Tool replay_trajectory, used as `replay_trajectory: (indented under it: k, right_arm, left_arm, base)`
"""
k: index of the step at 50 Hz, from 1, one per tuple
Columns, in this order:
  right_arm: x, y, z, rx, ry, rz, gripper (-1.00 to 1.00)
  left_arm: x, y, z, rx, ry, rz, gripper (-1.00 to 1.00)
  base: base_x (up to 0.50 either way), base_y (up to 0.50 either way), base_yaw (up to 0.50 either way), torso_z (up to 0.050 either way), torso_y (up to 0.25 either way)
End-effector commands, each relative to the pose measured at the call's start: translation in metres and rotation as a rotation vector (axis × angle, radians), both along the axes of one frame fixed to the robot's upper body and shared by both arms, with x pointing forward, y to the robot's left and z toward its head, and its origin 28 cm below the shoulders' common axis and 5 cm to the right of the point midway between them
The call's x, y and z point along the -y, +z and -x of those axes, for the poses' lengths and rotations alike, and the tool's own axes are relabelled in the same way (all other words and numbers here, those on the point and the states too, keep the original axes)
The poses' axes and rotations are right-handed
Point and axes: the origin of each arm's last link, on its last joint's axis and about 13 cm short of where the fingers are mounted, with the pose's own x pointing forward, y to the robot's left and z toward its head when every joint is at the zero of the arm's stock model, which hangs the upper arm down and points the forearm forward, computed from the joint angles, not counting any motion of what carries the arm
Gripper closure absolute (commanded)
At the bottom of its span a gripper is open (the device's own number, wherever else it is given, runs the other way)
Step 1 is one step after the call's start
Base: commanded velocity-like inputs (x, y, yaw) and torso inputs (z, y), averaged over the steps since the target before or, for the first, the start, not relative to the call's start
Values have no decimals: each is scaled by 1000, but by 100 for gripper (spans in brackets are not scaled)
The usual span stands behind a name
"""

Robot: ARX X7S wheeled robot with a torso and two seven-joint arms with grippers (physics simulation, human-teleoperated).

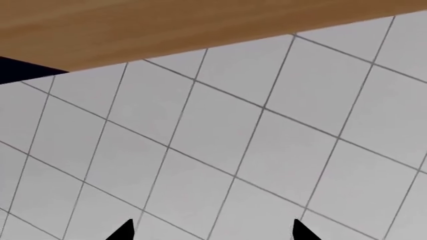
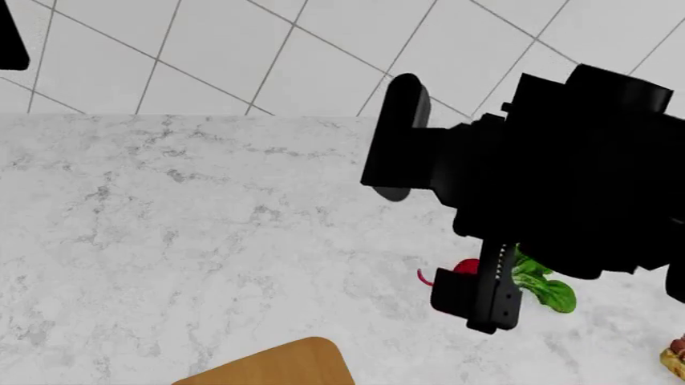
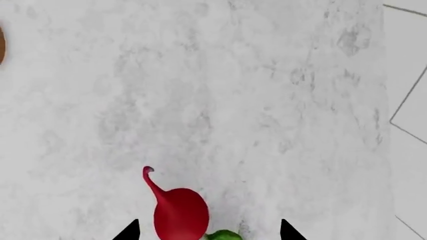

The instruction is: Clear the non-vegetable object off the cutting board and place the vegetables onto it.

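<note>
The radish point(image 3: 180, 212) lies on the marble counter, red with a thin curled root tail and green leaves point(image 2: 541, 290). My right gripper point(image 3: 209, 232) hangs open just above it, the red bulb lying between its two fingertips point(image 3: 130, 232), nearer the one marked. In the head view the right arm point(image 2: 557, 184) covers most of the radish point(image 2: 467, 266). A corner of the cutting board point(image 2: 281, 365) shows at the near edge. The hot dog point(image 2: 674, 358) lies on the counter at the far right, off the board. My left gripper point(image 1: 213, 232) is open and empty facing a tiled wall.
The white marble counter point(image 2: 172, 233) ends at a far edge with white wall tiles point(image 2: 268, 48) beyond. A wooden surface point(image 1: 167, 30) crosses the left wrist view. A black shape point(image 2: 10, 36) sits at the head view's top left edge.
</note>
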Motion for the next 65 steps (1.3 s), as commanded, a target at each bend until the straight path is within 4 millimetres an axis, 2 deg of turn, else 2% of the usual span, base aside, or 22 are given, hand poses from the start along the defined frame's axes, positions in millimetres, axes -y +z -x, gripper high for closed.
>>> replay_trajectory:
  k: [1, 17, 44, 45, 55, 61, 65]
  right_arm:
    - [-6, -2, -8, -42, 13, -28, -100]
    - [-5, -20, -13, -106, -12, -57, -100]
    - [12, -43, -9, -156, -105, -62, -100]
    - [12, -43, -9, -140, -103, -58, 100]
    - [11, -32, -2, -117, -101, -60, 100]
    - [3, -1, 13, -19, -46, -76, 100]
    - [-1, 13, 24, 15, -19, -72, 100]
  left_arm:
    - [-1, 3, 0, 8, -27, 10, -100]
    - [-2, 2, 0, 8, -19, 8, -100]
    - [1, -2, 1, 5, -22, 10, -100]
    - [1, -2, 1, 5, -22, 11, -100]
    - [1, 2, 4, 14, -29, 23, -100]
    - [2, 4, 5, 19, -40, 31, -100]
    - [1, 4, 5, 17, -36, 28, -100]
  base:
    - [0, 0, 0, 0, 0]
    - [0, 0, 0, 0, 0]
    - [0, 0, 0, 0, 0]
    - [0, 0, 0, 0, 0]
    - [0, 0, -1, 0, 0]
    - [0, 0, 0, 0, 0]
    - [0, 0, 0, 0, 0]
